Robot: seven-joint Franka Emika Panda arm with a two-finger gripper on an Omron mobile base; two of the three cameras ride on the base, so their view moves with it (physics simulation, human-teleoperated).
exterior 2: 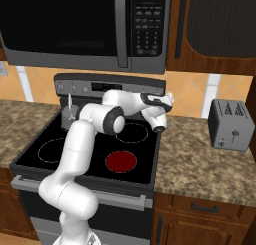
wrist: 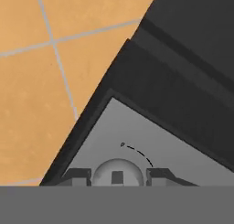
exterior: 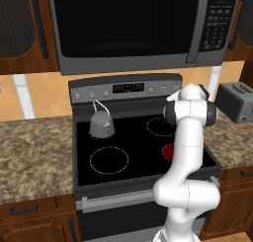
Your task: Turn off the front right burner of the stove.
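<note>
The claw (wrist: 117, 176) is at the right end of the stove (exterior 2: 90, 139) back panel, its 2 tips apart on either side of a round knob (wrist: 117, 173), the red front right burner (exterior 2: 121, 161) glows below and in front of it, so next comes closing and twisting.

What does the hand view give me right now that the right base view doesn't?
Hand view alone: a round knob sitting between the two fingertips, with its dial marks.
Right base view alone: the front right burner glowing red, a kettle at the back left, the microwave and a toaster.
Both: the stove, its grey back panel and the orange tiled wall.
</note>
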